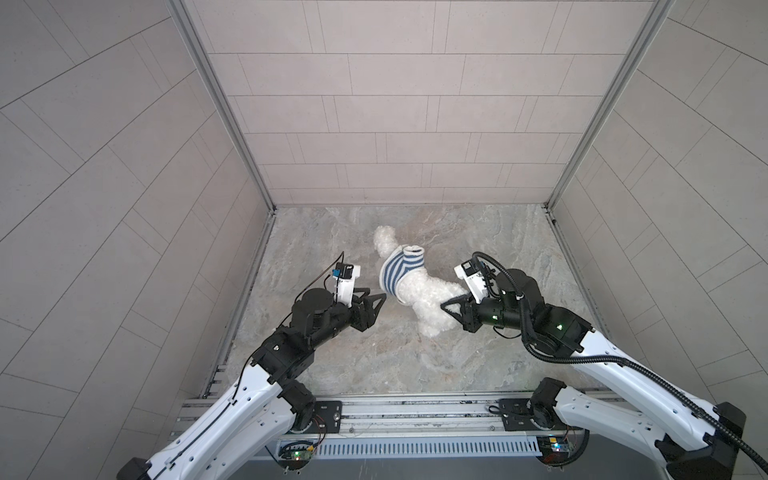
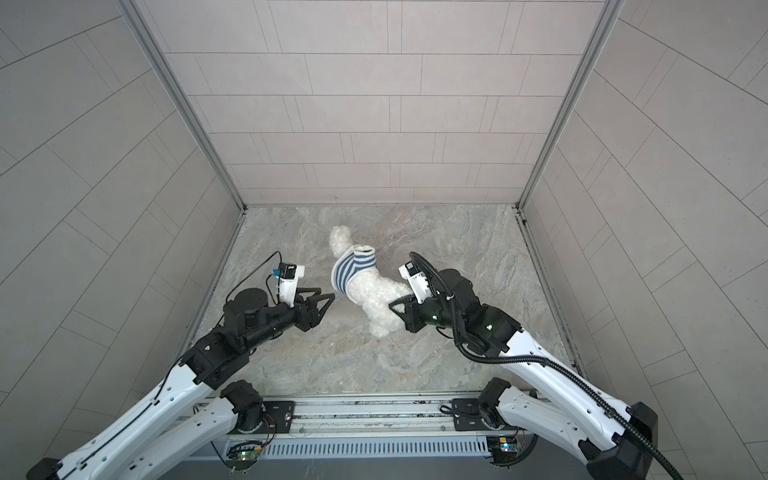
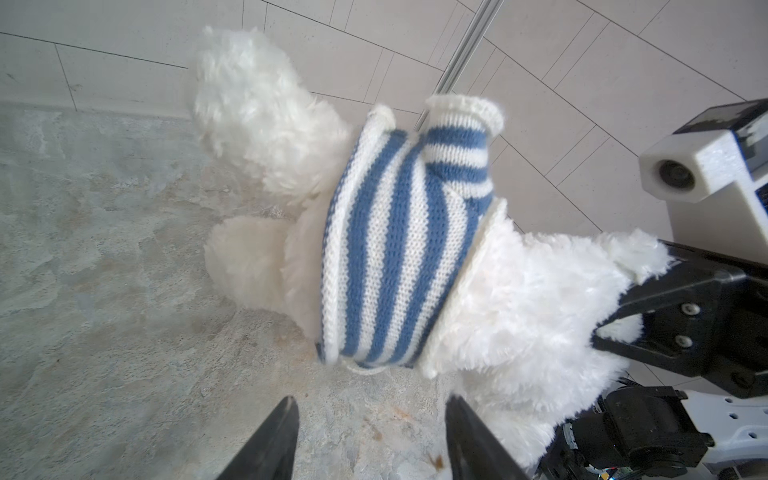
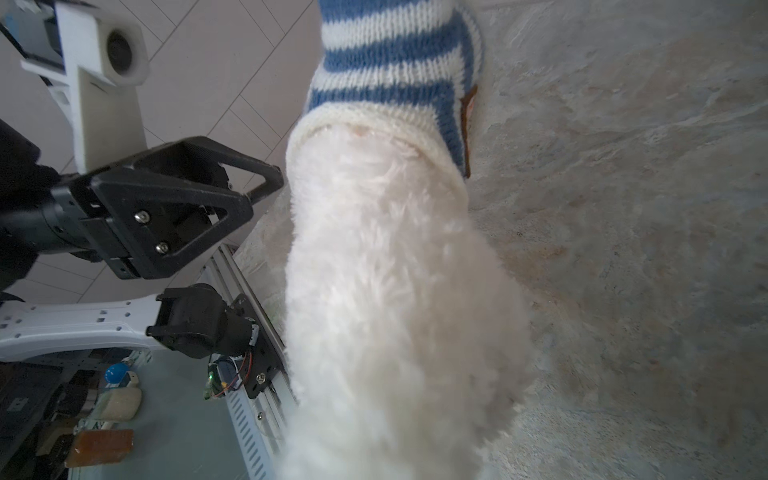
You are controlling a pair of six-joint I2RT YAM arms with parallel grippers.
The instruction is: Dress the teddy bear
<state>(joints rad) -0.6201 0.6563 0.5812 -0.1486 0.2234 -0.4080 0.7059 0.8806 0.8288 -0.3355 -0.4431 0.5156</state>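
Now at left, the left hand (image 1: 371, 300) hovers with jaws apart, just beside the striped shirt (image 1: 395, 274). Mid-scene on the tabletop (image 1: 332, 365), the teddy bear (image 1: 428, 301) lies face hidden. The shirt's brown badge (image 4: 468, 124) shows edge-on, unreadable. The right hand (image 1: 448, 308) is clamped on the bear's lower fur.

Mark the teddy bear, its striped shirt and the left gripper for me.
teddy bear (image 1: 424, 291), in a top view, white fur below the shirt.
striped shirt (image 1: 395, 271), in a top view, middle of its stripes.
left gripper (image 3: 372, 401), left wrist view, midway between its fingertips.
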